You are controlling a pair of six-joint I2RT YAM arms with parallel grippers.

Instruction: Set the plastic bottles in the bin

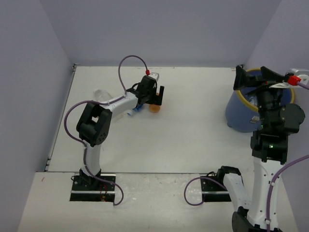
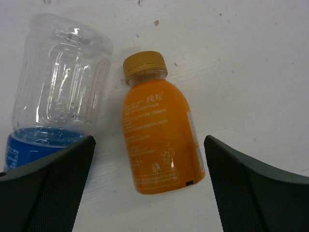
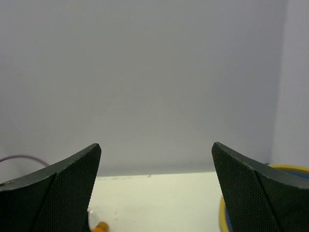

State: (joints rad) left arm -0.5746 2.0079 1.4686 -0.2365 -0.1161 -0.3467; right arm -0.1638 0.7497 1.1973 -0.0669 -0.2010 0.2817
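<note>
An orange bottle with a gold cap lies on the white table, between and just ahead of my open left gripper. It also shows in the top view. A clear bottle with a blue label lies beside it, partly under the left finger. In the top view my left gripper hangs over both bottles. The blue bin with a yellow rim stands at the far right. My right gripper is open and empty above it, and in the right wrist view it faces the back wall.
Another clear bottle lies left of the left arm. Grey walls close the table at the back and sides. The bin's yellow rim shows at the right edge of the right wrist view.
</note>
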